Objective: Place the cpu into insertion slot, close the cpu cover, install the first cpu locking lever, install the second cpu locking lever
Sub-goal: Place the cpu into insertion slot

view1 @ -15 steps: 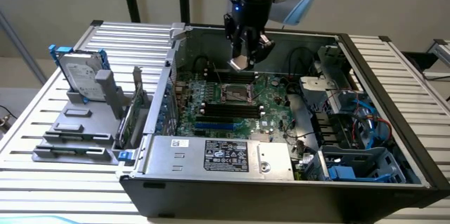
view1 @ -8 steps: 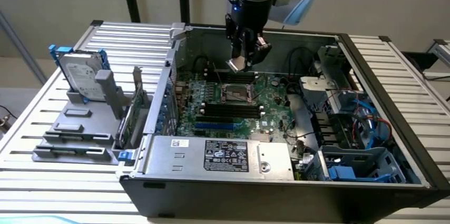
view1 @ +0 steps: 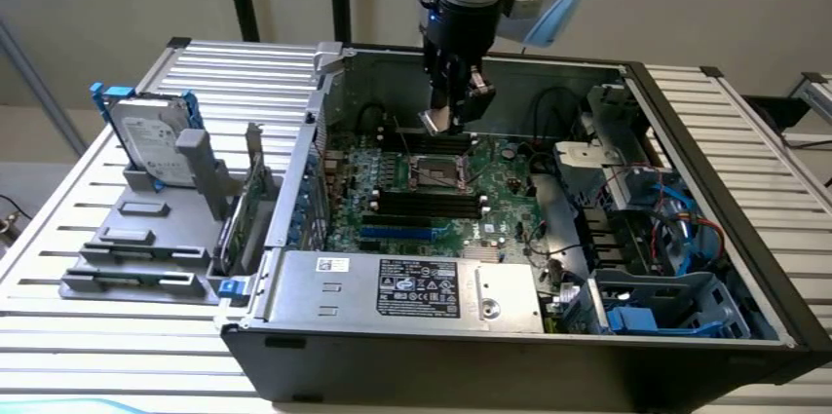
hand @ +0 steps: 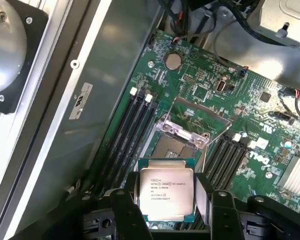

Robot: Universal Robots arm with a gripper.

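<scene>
Your gripper (view1: 445, 118) is clamped on the cpu (hand: 166, 192), a finger against each of two opposite edges, printed face showing. The chip hangs above the insertion slot (hand: 171, 146) on the green board (hand: 250, 105), clear of it. The cpu cover (hand: 186, 131) stands tilted open.

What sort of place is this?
Probably a robotics lab or test bench: an opened desktop computer case lies on a slatted metal table, a hard drive stands beside it, and the gripper holds the cpu over the motherboard.
</scene>
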